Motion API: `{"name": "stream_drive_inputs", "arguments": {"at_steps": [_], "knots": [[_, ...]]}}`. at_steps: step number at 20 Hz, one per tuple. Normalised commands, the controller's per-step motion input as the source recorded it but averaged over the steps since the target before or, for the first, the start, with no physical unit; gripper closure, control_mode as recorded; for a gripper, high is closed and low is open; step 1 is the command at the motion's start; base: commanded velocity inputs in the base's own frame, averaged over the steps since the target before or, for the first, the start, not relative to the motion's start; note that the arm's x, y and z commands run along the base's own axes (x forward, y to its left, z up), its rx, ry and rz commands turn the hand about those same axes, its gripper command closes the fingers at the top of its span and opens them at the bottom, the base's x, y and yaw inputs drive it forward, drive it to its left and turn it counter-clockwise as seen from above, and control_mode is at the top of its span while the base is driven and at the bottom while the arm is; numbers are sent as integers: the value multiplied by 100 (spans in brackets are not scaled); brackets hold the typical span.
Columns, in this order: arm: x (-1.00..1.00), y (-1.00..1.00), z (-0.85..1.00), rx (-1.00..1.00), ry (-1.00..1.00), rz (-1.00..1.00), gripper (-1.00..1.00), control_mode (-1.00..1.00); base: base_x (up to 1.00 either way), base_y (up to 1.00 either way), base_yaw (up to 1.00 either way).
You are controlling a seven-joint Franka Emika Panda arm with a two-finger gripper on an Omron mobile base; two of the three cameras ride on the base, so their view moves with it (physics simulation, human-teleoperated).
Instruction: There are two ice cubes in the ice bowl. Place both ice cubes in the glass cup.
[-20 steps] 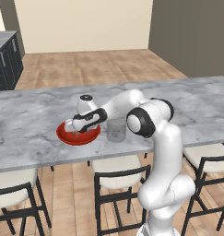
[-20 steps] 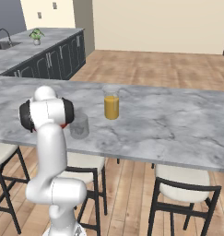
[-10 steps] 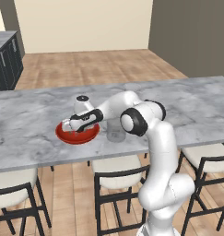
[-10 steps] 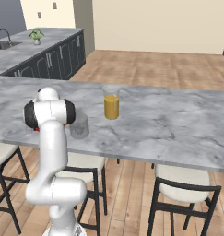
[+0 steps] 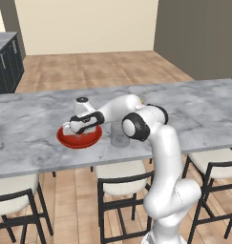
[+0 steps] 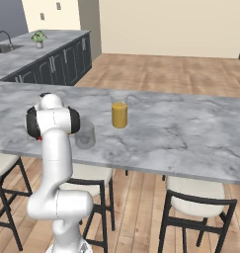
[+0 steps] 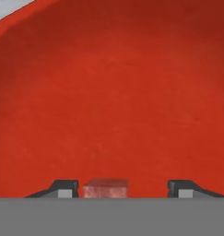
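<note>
The two-finger pincer (image 7: 124, 189) stands spread wide inside the glossy red shallow bowl (image 7: 113, 92), holding nothing; a small pale translucent ice cube (image 7: 105, 189) sits between its dark tips, nearer the left one, its lower part cut off. From the left base view the hand hides the bowl's inside, so any second cube cannot be made out. The clear greyish glass tumbler (image 5: 119, 134) stands just beside the bowl on the grey marble counter (image 5: 36, 121).

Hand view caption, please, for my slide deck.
Open jaws straddle an ice cube low inside the red ice bowl.
</note>
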Motion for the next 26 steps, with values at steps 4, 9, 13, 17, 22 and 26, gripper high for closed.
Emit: {"name": "stream_drive_inputs", "arguments": {"at_steps": [4,9,13,17,22,26], "knots": [[-34,9,-28,0,5,0,100,-100,0,0,0],[-49,10,-3,0,0,-1,100,-100,0,0,0],[-39,0,41,1,-2,-5,100,-100,0,0,0],[-21,-1,100,4,-7,-5,100,-100,0,0,0],[-29,-31,88,7,-5,-5,100,-100,0,0,0],[-56,-96,33,4,-11,-2,100,-100,0,0,0]]}}
